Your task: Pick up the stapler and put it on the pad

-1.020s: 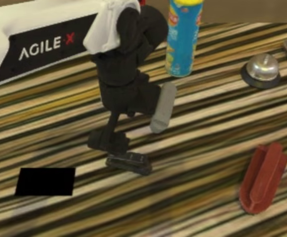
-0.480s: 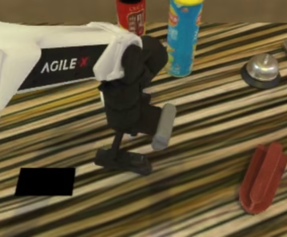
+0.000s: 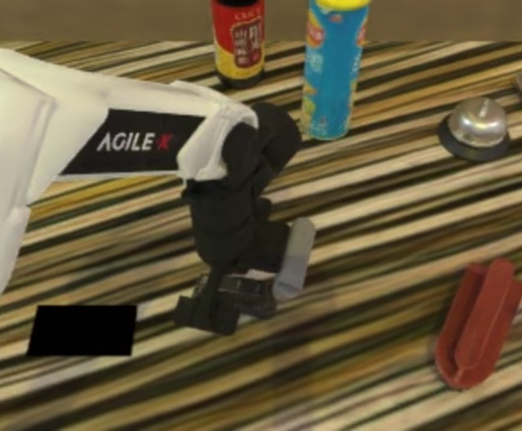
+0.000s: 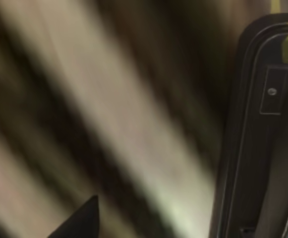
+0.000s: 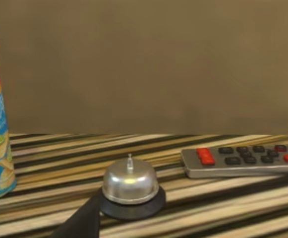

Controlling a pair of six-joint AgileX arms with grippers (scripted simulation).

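Down on the stapler (image 3: 243,294), left pincer (image 3: 217,305), grip not clear; pad (image 3: 83,329) near, bottle (image 3: 238,40), can (image 3: 334,67), bell (image 3: 477,126) behind.

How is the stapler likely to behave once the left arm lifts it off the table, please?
The stapler looks rigid, so it probably won't flex. Low and elongated, it may pivot if held off-centre by the left gripper. Its smooth black casing could slip slightly.
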